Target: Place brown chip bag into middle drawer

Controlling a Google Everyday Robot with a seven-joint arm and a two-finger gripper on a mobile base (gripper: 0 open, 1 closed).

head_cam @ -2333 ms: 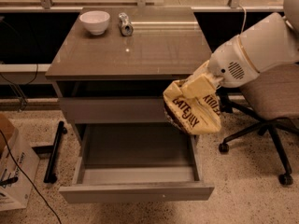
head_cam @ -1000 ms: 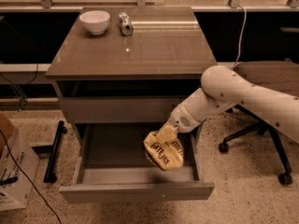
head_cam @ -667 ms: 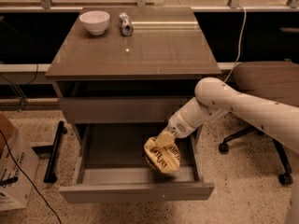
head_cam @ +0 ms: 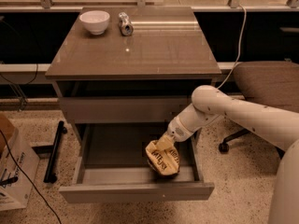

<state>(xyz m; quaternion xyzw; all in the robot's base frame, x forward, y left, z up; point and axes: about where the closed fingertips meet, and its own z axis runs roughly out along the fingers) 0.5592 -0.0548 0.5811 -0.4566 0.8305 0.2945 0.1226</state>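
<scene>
Hand (head_cam: 164,143) on crinkled bag (head_cam: 163,162), matt drawer (head_cam: 110,149)

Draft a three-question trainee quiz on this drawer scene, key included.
1. Fill in: on the table, beside the white bowl, lies a silver ___.
2. True or false: the brown chip bag lies on the table.
3. The gripper is: A) over the bowl; B) inside the open middle drawer, opening at the bag's top; C) raised above the table.
Key: 1 can. 2 false, it sits in the drawer's front right corner. 3 B.
</scene>
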